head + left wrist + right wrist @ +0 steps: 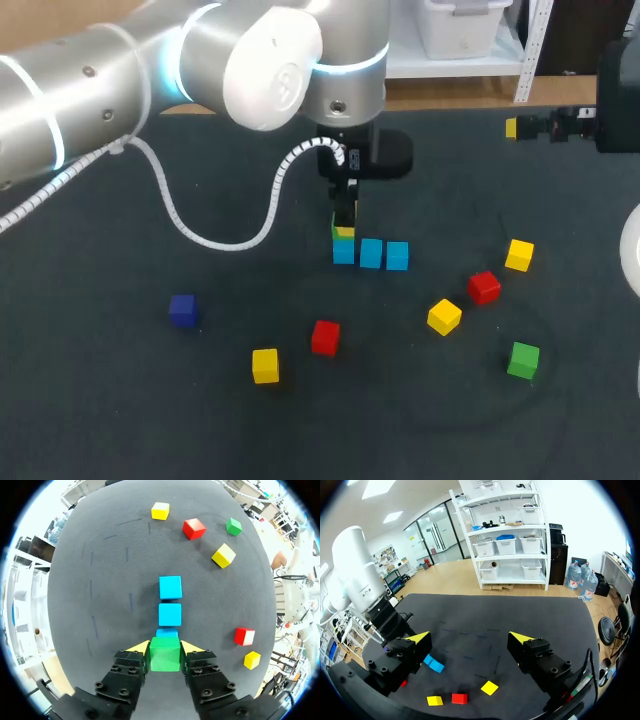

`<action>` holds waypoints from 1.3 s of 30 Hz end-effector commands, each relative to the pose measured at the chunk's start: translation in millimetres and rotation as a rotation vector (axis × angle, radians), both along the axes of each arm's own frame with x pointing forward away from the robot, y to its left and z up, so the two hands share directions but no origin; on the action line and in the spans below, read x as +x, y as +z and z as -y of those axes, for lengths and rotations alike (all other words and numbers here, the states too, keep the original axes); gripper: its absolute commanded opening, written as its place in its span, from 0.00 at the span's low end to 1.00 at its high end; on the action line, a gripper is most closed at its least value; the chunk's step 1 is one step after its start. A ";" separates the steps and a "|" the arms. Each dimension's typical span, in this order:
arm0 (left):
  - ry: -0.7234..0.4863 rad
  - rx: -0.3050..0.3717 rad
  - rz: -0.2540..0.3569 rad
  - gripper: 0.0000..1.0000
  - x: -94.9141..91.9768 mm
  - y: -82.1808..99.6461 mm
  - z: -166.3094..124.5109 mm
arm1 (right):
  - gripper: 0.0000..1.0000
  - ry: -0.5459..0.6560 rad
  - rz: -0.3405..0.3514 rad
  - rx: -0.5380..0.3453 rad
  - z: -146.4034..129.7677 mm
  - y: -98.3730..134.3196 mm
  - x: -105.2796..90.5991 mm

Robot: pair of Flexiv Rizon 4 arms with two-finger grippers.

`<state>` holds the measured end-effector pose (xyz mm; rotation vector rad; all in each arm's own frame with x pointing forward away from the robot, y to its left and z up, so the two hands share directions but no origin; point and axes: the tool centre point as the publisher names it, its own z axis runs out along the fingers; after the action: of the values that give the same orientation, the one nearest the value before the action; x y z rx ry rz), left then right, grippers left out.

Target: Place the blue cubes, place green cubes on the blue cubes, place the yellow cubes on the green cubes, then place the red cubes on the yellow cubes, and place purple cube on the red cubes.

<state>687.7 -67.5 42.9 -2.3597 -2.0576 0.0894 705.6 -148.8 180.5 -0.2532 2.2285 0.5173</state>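
Left gripper (pixel 165 647) clamps the fourth cube (pixel 165 654) right over the left end of the row of three cubes (pixel 371 254). Loose cubes (pixel 444 316) scatter nearer me: three leftward, four rightward.

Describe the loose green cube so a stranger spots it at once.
On the dark table, find the row of blue cubes. The loose green cube lies right of it, nearer the robot, beyond a yellow cube. The other green cube is in the left tool.

Head camera high behind, left wrist close above the blue cubes (pixel 170 614), right wrist distant, cubes common to all.
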 end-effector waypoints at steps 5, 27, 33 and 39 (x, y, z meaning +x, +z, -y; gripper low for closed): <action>-0.007 0.020 -0.034 0.00 4.9 -4.5 11.7 | 1.00 0.003 0.000 0.001 0.8 -0.5 0.4; -0.001 0.035 -0.043 0.23 6.8 -12.2 17.5 | 1.00 0.003 0.000 0.001 0.8 -0.5 0.4; 0.000 0.033 -0.054 0.36 6.0 -12.9 17.8 | 1.00 0.003 0.000 0.001 0.8 -0.5 0.4; 0.004 0.036 -0.057 0.39 6.2 -14.3 17.5 | 1.00 0.003 0.000 0.001 0.8 -0.5 0.4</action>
<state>690.6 -83.3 28.8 -2.3096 -2.0296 0.1156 705.6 -148.8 180.5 -0.2533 2.2285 0.5173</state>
